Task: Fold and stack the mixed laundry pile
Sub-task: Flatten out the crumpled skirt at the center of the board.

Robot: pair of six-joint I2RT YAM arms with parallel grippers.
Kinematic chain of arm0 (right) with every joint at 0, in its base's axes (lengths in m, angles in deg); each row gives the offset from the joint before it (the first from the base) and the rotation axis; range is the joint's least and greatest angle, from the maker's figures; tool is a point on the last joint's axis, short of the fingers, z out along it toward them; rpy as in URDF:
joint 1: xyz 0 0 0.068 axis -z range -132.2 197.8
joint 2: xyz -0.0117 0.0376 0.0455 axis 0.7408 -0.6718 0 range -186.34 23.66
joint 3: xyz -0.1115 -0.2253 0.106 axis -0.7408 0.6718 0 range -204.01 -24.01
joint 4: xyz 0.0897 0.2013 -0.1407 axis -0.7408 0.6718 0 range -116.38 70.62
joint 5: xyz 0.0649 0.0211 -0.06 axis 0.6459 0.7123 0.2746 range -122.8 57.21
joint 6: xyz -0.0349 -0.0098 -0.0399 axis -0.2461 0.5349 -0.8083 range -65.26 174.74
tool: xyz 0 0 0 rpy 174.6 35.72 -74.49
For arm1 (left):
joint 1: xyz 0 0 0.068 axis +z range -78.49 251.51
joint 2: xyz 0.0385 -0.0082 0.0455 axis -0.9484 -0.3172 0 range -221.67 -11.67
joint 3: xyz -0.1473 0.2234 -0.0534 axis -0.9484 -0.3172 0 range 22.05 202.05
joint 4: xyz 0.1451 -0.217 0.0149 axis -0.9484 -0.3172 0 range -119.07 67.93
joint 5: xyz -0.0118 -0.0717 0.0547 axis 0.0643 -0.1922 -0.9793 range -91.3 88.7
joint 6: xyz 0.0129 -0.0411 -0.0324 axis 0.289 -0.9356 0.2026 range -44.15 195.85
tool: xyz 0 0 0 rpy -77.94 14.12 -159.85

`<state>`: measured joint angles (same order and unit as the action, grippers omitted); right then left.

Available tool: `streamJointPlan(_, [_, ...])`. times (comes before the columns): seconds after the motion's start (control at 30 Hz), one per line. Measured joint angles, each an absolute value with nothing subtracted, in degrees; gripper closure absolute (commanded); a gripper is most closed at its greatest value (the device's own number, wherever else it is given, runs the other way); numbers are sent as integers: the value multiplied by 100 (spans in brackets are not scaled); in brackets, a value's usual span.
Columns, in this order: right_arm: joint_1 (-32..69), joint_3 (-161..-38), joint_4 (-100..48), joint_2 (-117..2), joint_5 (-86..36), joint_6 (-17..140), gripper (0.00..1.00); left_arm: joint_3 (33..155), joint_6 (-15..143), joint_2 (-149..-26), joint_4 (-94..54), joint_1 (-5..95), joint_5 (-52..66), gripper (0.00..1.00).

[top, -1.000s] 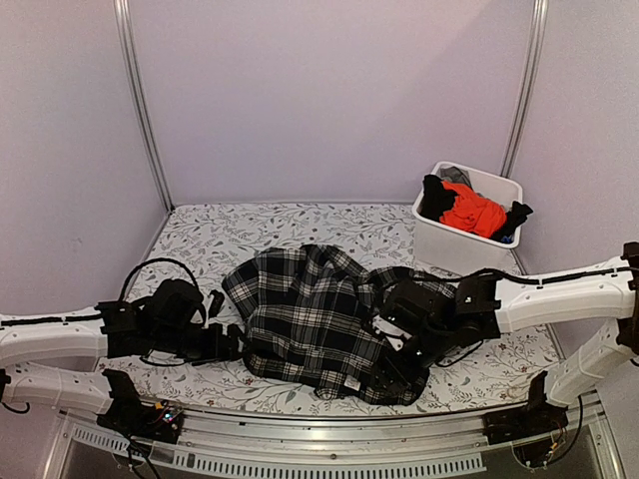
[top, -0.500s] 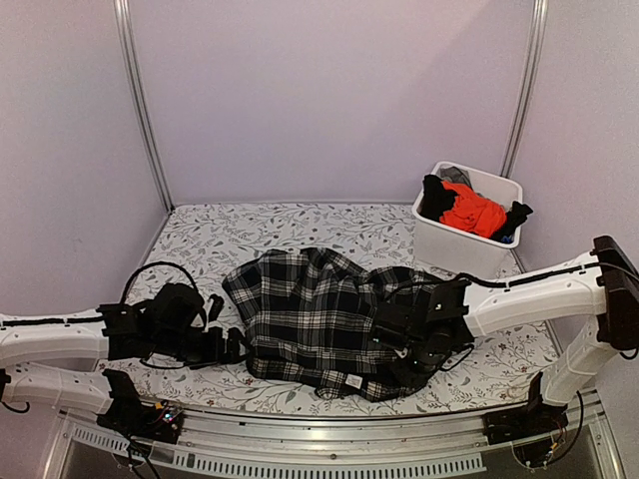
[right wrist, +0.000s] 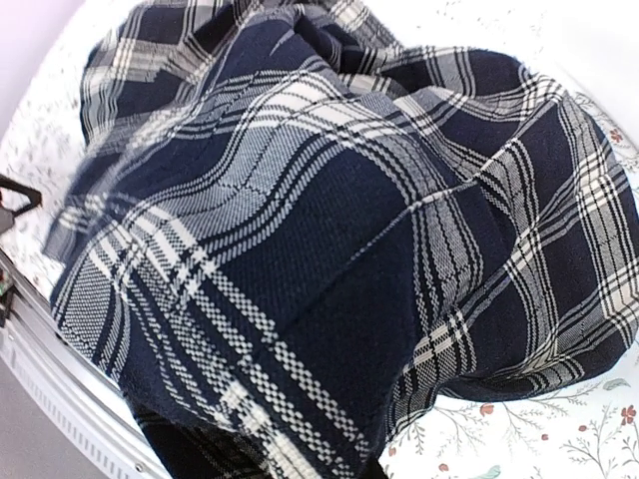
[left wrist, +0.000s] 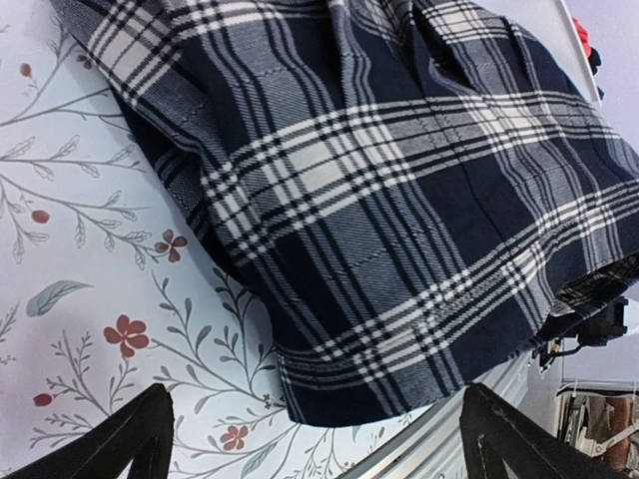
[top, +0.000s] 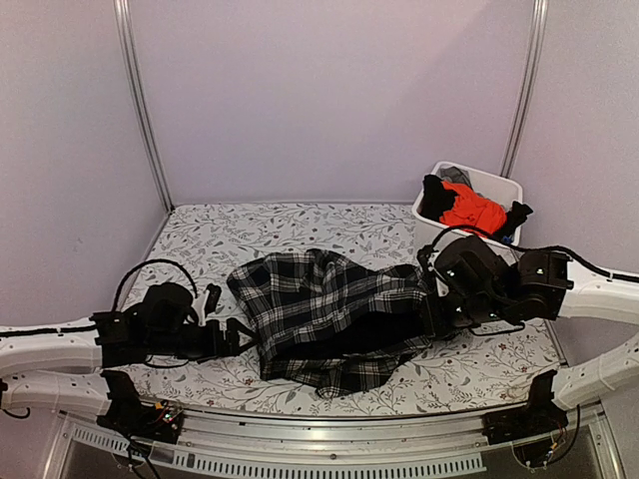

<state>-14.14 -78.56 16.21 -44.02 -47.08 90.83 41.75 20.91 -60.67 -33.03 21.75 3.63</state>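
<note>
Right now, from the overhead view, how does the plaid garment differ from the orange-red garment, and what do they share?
The plaid garment is black-and-white checked; the orange-red garment is one bright colour. The plaid garment lies spread on the floral tablecloth; the orange-red garment sits bunched in the white bin. Both are rumpled cloth, not neatly folded.
</note>
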Motion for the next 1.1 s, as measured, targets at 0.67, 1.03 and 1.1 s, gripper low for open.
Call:
streamJointPlan(0.67, [-1164,-6166,-178,-2203,-5047,10773,100,3542,1088,-8434,26,1803,1178,27])
streamJointPlan(1.03, [-1164,-5753,-375,-1737,-5453,11424,100,3563,703,-10034,1978,1508,1652,74])
streamJointPlan(1.1, [-1164,-5753,-401,-1683,-5523,11455,100,3566,624,-10296,2270,1425,1740,91])
